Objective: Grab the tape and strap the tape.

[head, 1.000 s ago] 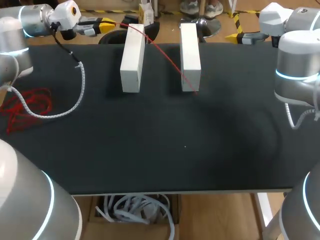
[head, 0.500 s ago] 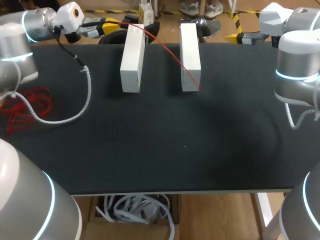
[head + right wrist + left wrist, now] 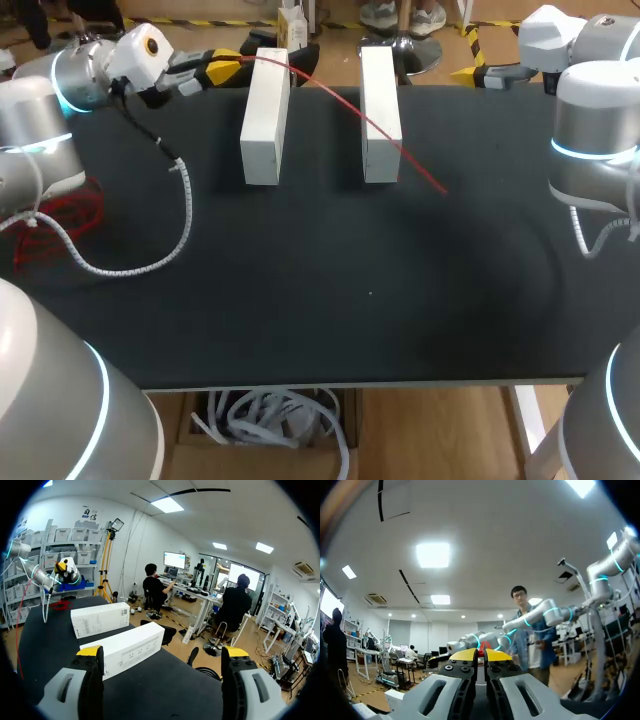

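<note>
My left claw (image 3: 483, 655) pinches the red tape (image 3: 420, 168) stretched across two white boxes (image 3: 265, 115); my right claw (image 3: 162, 652) hangs spread wide.

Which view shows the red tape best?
Head view: the red tape runs from the left claw over both white boxes. Left wrist view shows a red bit between its fingertips; right wrist view, hardly any.

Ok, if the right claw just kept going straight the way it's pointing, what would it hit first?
Probably the end of the nearer white box, which lies just ahead of the open right claw. The claw may sit slightly higher than the box, so it could pass over it; height is unclear.
</note>
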You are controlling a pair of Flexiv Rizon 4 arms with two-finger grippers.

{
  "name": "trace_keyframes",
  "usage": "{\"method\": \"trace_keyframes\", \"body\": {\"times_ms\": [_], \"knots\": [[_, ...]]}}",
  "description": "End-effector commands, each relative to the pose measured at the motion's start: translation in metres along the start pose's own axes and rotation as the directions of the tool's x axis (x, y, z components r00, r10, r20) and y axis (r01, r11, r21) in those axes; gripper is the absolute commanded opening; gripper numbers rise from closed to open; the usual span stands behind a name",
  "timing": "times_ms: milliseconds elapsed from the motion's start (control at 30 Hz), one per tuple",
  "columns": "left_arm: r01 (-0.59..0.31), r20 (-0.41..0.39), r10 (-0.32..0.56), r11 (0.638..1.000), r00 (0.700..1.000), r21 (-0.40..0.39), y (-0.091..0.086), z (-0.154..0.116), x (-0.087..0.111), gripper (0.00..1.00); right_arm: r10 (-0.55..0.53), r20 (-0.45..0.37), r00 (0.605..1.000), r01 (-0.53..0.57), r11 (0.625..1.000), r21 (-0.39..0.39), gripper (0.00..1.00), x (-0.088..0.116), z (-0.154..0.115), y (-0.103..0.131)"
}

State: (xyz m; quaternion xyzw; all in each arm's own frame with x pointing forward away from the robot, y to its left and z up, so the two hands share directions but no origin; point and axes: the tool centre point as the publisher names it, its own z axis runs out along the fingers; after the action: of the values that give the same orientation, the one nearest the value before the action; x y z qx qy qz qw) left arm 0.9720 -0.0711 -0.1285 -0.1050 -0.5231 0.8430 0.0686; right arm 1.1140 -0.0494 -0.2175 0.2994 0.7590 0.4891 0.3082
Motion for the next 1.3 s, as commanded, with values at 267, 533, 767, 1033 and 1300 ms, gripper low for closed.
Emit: {"method": "trace_keyframes", "body": {"times_ms": [267, 533, 767, 1033, 1300], "knots": [[-0.023, 0.580, -0.014, 0.998, 0.814, 0.056, -0.002, 0.014, 0.035, 0.00, 0.000, -0.001, 1.000, 0.000, 1.000, 0.002, 1.00, 0.000, 0.000, 0.000], [-0.012, 0.607, -0.042, 0.996, 0.794, 0.085, -0.008, 0.017, 0.062, 0.00, 0.000, -0.001, 1.000, 0.000, 1.000, 0.002, 1.00, 0.000, 0.000, 0.000], [0.002, 0.598, -0.070, 0.994, 0.798, 0.114, -0.015, 0.026, 0.080, 0.00, 0.000, -0.001, 1.000, 0.000, 1.000, 0.002, 1.00, 0.000, 0.000, 0.000], [0.001, 0.604, -0.085, 0.990, 0.792, 0.138, -0.016, 0.029, 0.091, 0.00, 0.000, -0.001, 1.000, 0.000, 1.000, 0.002, 1.00, 0.000, 0.000, 0.000], [-0.024, 0.553, -0.036, 0.995, 0.832, 0.100, -0.016, 0.026, 0.084, 0.00, 0.000, -0.001, 1.000, 0.000, 1.000, 0.002, 1.00, 0.000, 0.000, 0.000]]}}
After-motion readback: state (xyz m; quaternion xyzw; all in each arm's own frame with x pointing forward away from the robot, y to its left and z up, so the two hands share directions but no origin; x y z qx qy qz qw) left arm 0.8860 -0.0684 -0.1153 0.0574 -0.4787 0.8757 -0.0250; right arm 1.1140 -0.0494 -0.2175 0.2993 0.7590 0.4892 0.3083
